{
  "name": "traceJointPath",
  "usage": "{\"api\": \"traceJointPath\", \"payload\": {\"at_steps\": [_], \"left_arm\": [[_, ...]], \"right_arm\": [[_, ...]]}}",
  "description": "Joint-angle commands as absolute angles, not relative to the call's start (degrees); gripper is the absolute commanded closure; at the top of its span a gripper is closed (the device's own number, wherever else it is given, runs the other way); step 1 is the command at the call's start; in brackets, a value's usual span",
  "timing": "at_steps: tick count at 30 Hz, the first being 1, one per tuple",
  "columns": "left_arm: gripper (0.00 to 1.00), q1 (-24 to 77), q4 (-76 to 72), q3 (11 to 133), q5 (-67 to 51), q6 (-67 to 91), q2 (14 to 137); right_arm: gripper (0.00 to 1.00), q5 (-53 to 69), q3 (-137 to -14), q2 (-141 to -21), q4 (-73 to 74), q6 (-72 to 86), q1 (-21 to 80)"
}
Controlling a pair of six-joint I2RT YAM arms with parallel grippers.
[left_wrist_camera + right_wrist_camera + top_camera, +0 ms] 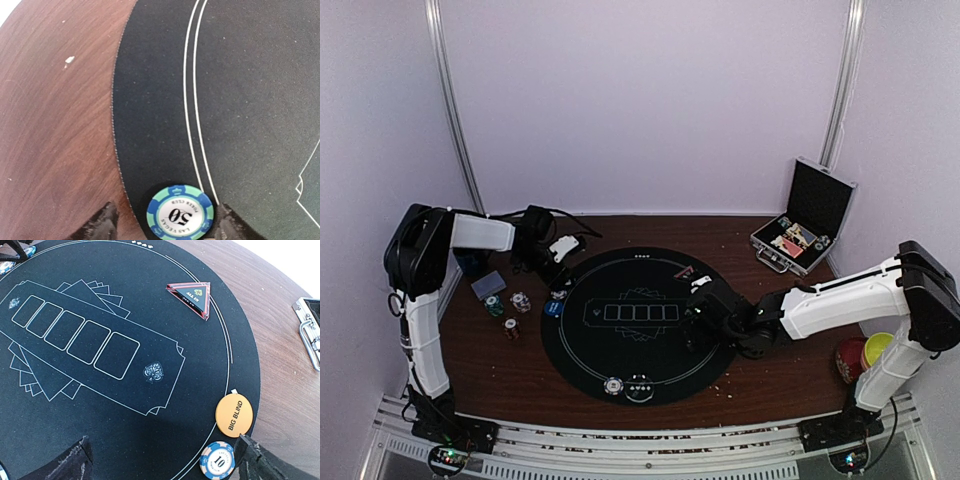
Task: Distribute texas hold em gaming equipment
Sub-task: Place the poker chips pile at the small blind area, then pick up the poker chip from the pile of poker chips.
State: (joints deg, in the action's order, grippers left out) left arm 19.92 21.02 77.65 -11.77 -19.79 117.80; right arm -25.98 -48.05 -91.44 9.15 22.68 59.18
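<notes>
Blue-green 50 chip [180, 214] lies flat between the released left fingers [102, 223].
It sits at the edge of the mat [150, 100]; right fingers [260, 462] also spread, a 10 chip [217, 460] between them.

White-and-black left arm [420, 330] folds forward, left pincer [167, 225] pointed down, fingers [102, 224] parted; right arm [840, 298] stretches inward, right pincer [165, 462] spread wide.

The round mat [150, 440] looked matt black, cloth-like, finely flecked. Around it the table [50, 130] showed grained brown wood, lightly scuffed. On the mat's edge the 50 chip [180, 214] looked smooth plastic, and the orange disc [234, 415] there carried a soft sheen.
</notes>
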Motion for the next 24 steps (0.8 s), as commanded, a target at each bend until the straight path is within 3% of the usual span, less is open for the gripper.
{"api": "traceJointPath", "payload": {"at_steps": [1, 11, 24], "left_arm": [[0.27, 19.8, 21.1, 78.8, -11.3, -19.9, 116.9], [0.03, 17.6, 25.7, 76.1, -10.4, -21.3, 98.9], [0.02, -2.2, 29.0, 55.5, -21.5, -24.2, 76.8]], "right_arm": [[0.00, -27.2, -48.0, -91.9, 8.8, 22.5, 59.3], [0.00, -27.2, -48.1, -92.2, 8.8, 22.4, 59.4], [0.00, -26.3, -48.0, -91.5, 8.7, 22.5, 60.0]]}}
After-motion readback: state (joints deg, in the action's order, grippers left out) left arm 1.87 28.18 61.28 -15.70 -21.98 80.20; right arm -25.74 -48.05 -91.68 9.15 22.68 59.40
